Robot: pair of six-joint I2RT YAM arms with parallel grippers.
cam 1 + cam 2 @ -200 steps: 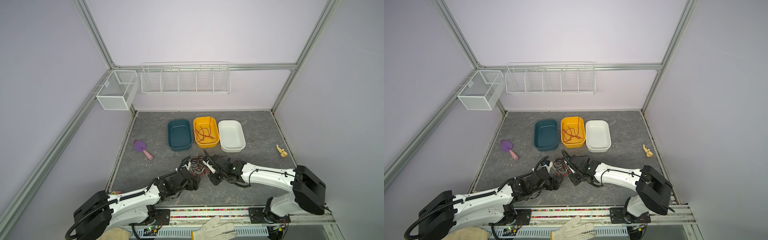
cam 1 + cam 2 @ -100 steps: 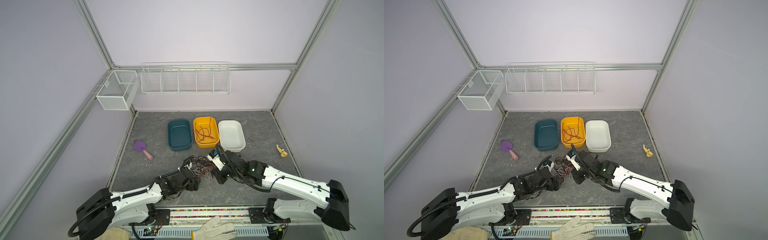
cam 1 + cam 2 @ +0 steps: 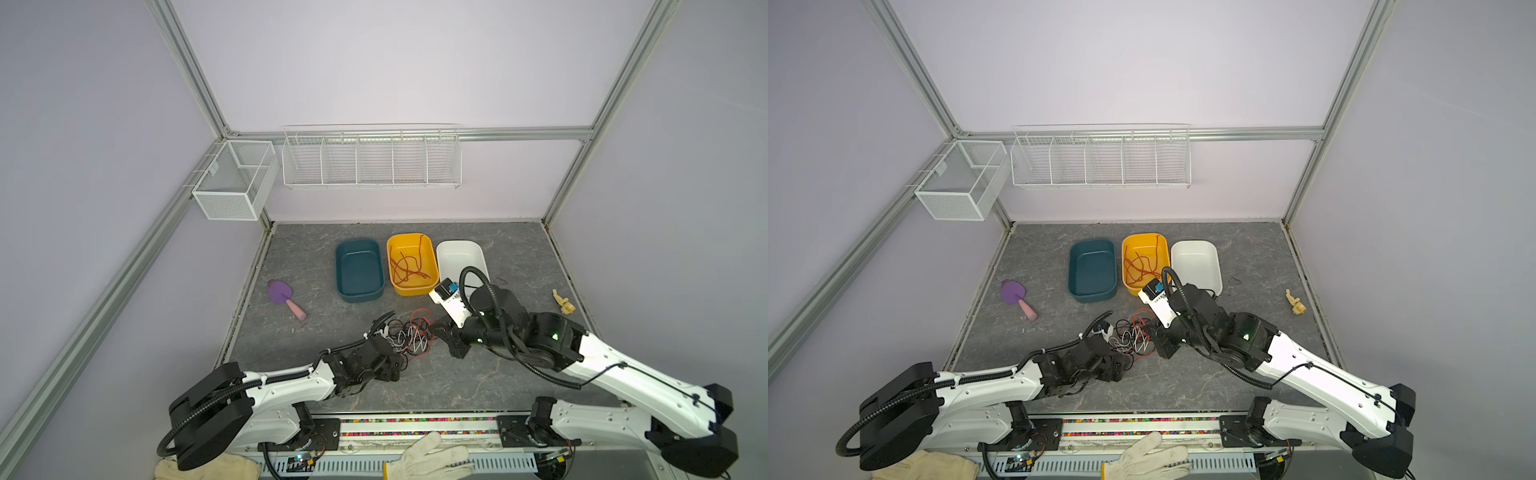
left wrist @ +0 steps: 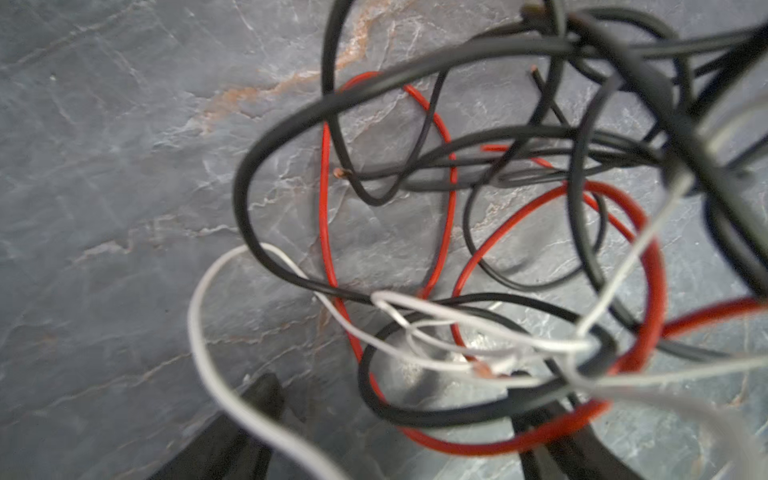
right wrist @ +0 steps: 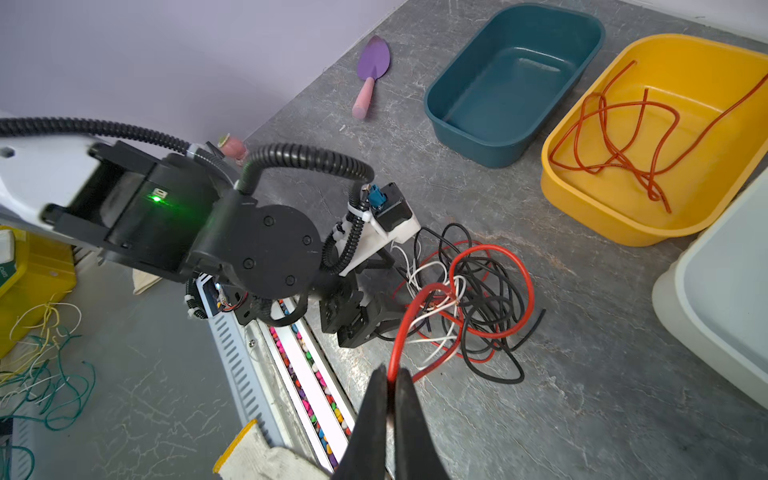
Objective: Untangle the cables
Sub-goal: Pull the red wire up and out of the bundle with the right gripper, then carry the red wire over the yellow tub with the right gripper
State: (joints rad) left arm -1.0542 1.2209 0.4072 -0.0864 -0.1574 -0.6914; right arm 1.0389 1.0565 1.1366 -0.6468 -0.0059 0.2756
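Observation:
The cables lie as a tangle of thin red, black and white wires on the grey table near its front, seen in both top views. My left gripper is open at the tangle's left edge, with loops of the cables crossing in front of it. My right gripper is shut on one red cable, which rises in a slack curve out of the heap. In a top view the right gripper sits at the tangle's right edge. More red-orange cables lie loose in the yellow bin.
A teal bin and a white bin flank the yellow one. A purple trowel lies at the left and a small yellow figure at the right. Gloves rest on the front rail. Wire baskets hang on the back wall.
My right arm has risen and swung, lifting its wrist above the tangle with the red cable still pinched. The left arm has barely moved.

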